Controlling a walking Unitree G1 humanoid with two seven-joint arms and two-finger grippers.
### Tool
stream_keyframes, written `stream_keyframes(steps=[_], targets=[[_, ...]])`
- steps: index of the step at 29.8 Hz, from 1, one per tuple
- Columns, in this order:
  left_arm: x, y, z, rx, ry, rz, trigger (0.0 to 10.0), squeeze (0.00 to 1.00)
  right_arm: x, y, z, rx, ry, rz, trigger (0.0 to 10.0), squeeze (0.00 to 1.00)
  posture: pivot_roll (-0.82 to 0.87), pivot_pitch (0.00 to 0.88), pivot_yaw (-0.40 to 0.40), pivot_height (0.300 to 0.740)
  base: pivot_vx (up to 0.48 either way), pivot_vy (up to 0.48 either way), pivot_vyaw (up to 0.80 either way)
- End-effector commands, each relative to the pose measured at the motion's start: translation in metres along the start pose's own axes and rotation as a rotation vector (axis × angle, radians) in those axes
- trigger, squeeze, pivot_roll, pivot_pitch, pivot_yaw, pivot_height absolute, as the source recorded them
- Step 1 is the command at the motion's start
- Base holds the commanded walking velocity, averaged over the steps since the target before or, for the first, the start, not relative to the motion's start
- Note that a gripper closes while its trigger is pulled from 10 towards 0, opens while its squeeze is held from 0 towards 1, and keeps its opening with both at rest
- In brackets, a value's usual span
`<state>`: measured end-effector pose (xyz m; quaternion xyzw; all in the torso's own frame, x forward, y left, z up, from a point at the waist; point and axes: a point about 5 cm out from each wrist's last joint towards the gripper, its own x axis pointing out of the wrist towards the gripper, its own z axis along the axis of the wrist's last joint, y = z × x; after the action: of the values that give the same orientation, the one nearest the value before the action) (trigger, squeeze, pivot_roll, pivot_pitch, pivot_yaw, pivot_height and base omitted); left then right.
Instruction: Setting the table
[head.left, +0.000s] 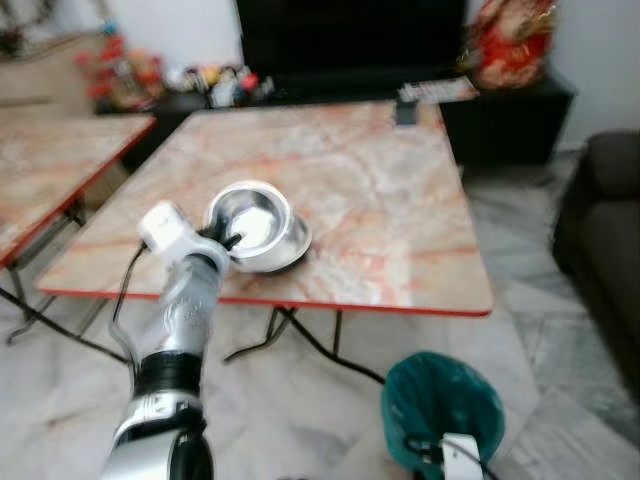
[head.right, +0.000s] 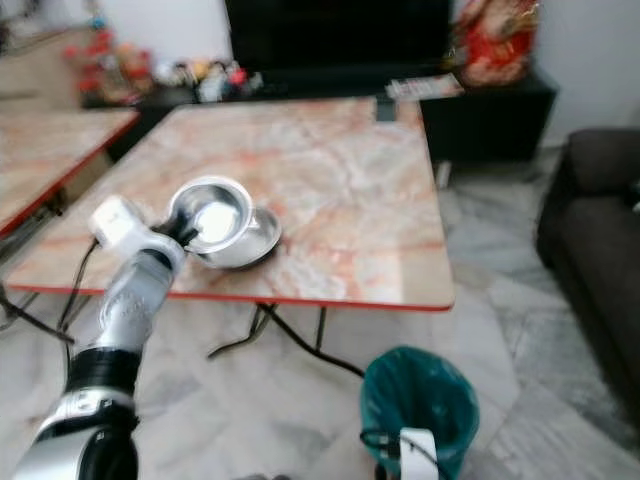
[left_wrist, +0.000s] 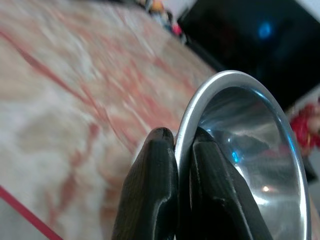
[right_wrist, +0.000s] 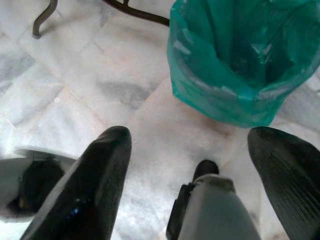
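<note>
marble-topped table (head.left: 380, 200) carries a steel bowl (head.left: 262, 228); left gripper (left_wrist: 176, 145) pinches its rim, while right gripper (right_wrist: 192, 150) hangs spread wide near a green bin (right_wrist: 240, 60).

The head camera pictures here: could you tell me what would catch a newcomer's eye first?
The shiny steel bowl, tilted up and pinched at its rim by the left gripper, stands out near the front left edge of the marble-patterned table, above a second bowl resting there. Next comes the bin with a green liner on the floor before the table, with the right gripper open over the floor on the near side of it.
</note>
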<state>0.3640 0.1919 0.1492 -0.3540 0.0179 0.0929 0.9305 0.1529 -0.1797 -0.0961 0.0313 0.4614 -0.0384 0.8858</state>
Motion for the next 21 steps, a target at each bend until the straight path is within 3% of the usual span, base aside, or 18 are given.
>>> stream_keyframes(steps=[1,5,6,8,10,17,21], targets=[[0.001,0.001,0.008,0.013,-0.041,0.007,10.0,0.00,0.001,0.008,0.002,0.012,-0.006,0.016,10.0,0.00,0.06,0.000,0.119,0.740,0.000,0.000,0.00],[-0.014,0.011,0.015,0.151,-0.124,-0.027,10.0,0.00,0.001,0.008,0.003,0.014,-0.011,0.017,10.0,0.00,0.07,0.000,0.110,0.740,0.000,0.000,0.00],[-0.014,0.011,0.015,0.151,-0.124,-0.027,10.0,0.00,0.001,0.008,0.003,0.014,-0.011,0.017,10.0,0.00,0.07,0.000,0.110,0.740,0.000,0.000,0.00],[-0.028,0.030,0.017,0.164,-0.162,0.007,10.0,0.00,0.002,0.007,0.005,-0.001,-0.011,0.021,10.0,0.00,0.09,0.000,0.096,0.740,0.000,0.000,0.00],[-0.032,0.034,0.018,0.201,-0.173,0.015,10.0,0.00,0.002,0.007,0.006,-0.010,-0.012,0.024,10.0,0.00,0.10,0.000,0.091,0.740,0.000,0.000,0.00],[-0.037,0.038,0.027,0.313,-0.208,0.016,10.0,0.00,0.004,0.006,0.014,-0.030,-0.030,0.036,10.0,0.00,0.12,0.000,0.074,0.740,0.000,0.000,0.00],[-0.036,0.032,0.029,0.323,-0.216,-0.004,10.0,0.00,0.004,0.006,0.017,-0.029,-0.037,0.038,10.0,0.00,0.11,0.000,0.075,0.740,0.000,0.000,0.00]])
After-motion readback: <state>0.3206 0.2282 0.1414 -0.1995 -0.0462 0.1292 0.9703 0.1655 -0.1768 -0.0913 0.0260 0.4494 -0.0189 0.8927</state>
